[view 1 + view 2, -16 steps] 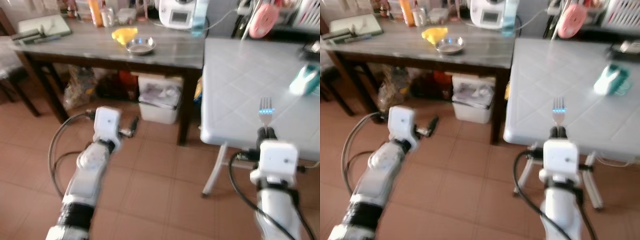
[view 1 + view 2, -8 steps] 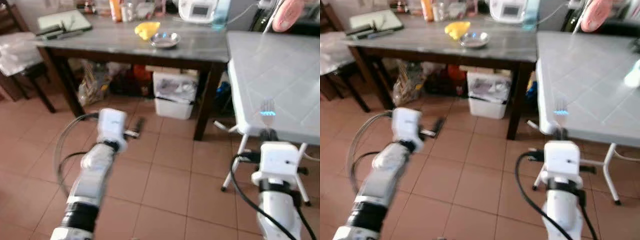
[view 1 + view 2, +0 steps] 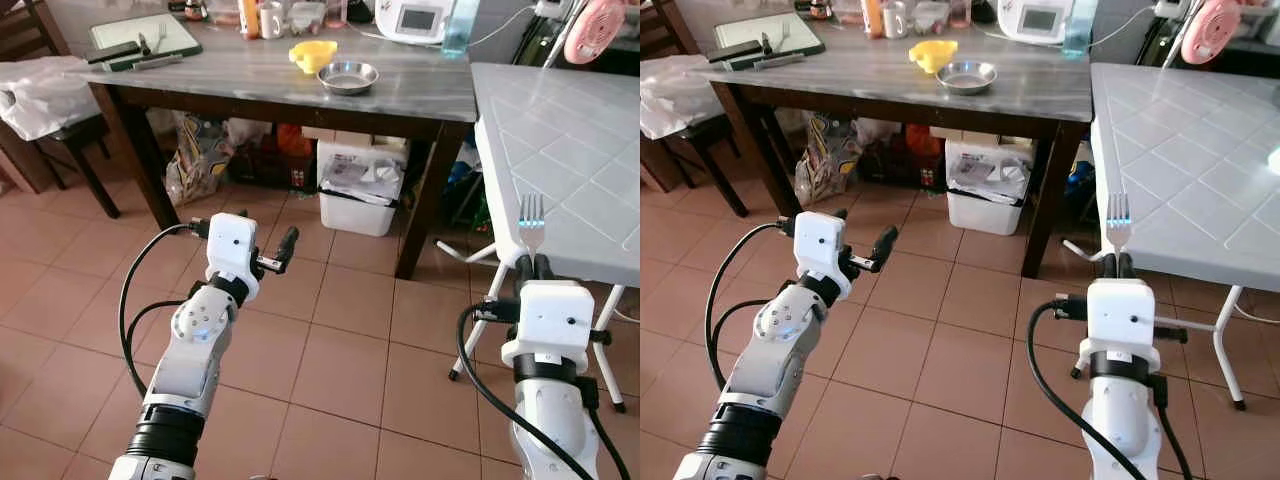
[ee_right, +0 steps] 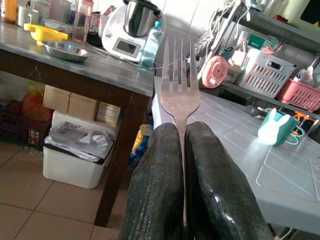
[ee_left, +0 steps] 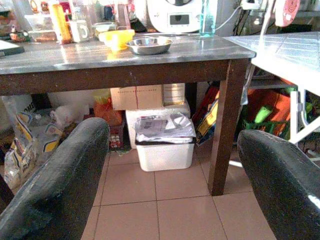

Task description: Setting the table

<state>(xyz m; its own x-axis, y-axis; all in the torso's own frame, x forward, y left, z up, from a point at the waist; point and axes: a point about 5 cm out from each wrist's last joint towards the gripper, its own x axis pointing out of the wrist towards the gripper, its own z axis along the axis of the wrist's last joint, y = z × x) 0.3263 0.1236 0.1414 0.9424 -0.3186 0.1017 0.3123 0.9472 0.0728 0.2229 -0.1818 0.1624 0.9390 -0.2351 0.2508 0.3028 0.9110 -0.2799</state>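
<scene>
Pinching the thin handle of a metal fork [image 3: 1118,219], the right gripper [image 3: 1117,266] has its two glossy black fingers [image 4: 160,185] pressed flat together, with the four tines standing upright above them. The fork is held over the near edge of the white table [image 3: 1200,150], whose plastic top carries a moulded diamond grid. The left gripper [image 3: 283,250] hangs above the terracotta floor tiles [image 3: 330,360], its matt rubbery fingers [image 5: 65,175] spread wide apart and gripping nothing. Beyond it stands a dark-legged table with a grey streaked stone top [image 3: 300,85], bearing a shallow round steel bowl [image 3: 347,75] just beside a yellow plastic piece [image 3: 312,54]. Under that table sits a white rectangular bin [image 3: 358,190]
</scene>
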